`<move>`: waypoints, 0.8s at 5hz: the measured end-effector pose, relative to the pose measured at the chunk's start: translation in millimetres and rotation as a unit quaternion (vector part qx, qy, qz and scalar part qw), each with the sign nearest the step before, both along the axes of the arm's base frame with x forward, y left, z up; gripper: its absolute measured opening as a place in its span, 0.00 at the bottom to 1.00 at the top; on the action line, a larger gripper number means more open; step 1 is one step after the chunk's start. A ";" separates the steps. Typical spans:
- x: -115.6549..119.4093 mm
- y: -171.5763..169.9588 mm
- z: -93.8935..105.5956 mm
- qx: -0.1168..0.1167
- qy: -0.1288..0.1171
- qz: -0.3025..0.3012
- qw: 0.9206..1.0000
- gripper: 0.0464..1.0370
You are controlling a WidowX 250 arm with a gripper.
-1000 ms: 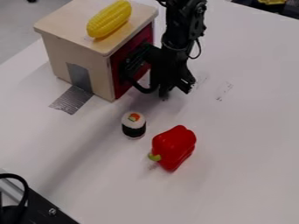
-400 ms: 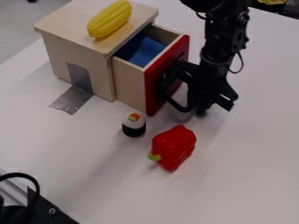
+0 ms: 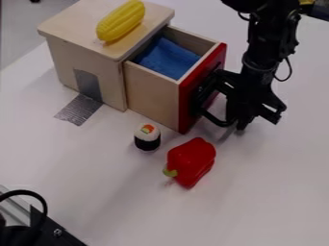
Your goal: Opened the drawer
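Note:
The drawer (image 3: 154,93) stands pulled out of the wooden box (image 3: 90,62), with its red front facing right and a blue cloth (image 3: 168,57) lying inside. Against the black handle on that red front is my gripper (image 3: 230,129), low over the table on the drawer's right side. Parts of the handle are hidden behind the gripper, so how the two meet is hard to make out.
Yellow corn (image 3: 120,20) lies on top of the box. A sushi roll (image 3: 147,137) and a red pepper (image 3: 191,162) are on the table (image 3: 257,192) in front of the drawer. Silver tape (image 3: 79,109) runs from the box to the table.
From closed, the drawer has slid out to the right, bringing the blue cloth into sight. My gripper has moved right and slightly down along with its front.

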State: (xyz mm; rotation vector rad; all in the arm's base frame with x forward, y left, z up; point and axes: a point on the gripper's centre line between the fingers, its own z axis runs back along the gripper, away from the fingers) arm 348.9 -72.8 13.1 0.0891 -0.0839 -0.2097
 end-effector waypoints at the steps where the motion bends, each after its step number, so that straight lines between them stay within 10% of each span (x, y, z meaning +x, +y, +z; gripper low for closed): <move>1: 9.3 -10.2 9.4 0.003 -0.016 -0.021 1.000 0.42; 3: 11.0 -10.0 53.9 0.011 -0.050 -0.017 0.999 0.96; 4: 9.5 -8.9 80.9 0.009 -0.064 0.000 0.998 0.96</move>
